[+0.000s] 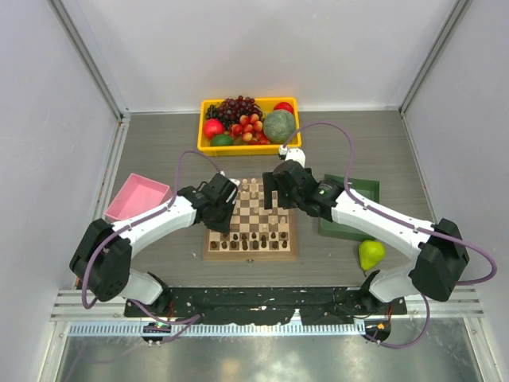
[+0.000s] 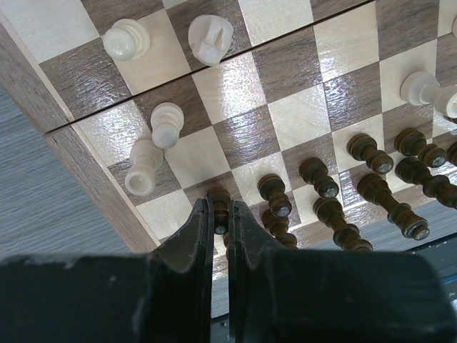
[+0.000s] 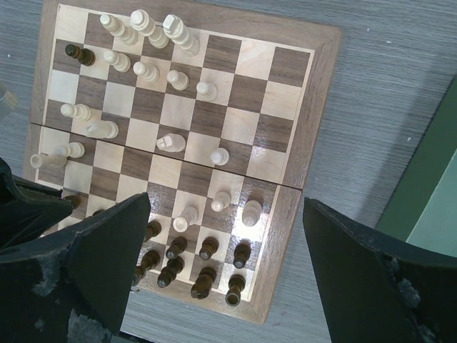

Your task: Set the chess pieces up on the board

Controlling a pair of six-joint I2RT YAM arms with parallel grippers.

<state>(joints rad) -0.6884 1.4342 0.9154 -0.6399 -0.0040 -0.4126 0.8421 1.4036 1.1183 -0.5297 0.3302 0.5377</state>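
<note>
The board [image 1: 213, 253] lies in the middle of the table, also in the left wrist view [image 2: 293, 114] and the right wrist view [image 3: 314, 114]. Dark brown chess pieces [image 3: 207, 246] stand in two rows along its near edge. Cream-white pieces [image 3: 171, 143] are scattered over the other squares, all standing upright. My left gripper [image 2: 221, 218] is shut on a dark brown pawn [image 2: 218, 201] at the board's near left corner, over a dark square. My right gripper [image 3: 228, 250] is wide open and empty, held above the board's right half [image 1: 278, 199].
A yellow crate [image 1: 208, 107] of fruit stands behind the board. A pink tray [image 1: 135, 195] is on the left and a green tray [image 1: 362, 191] on the right. A green pear [image 1: 371, 253] lies near the right arm's base.
</note>
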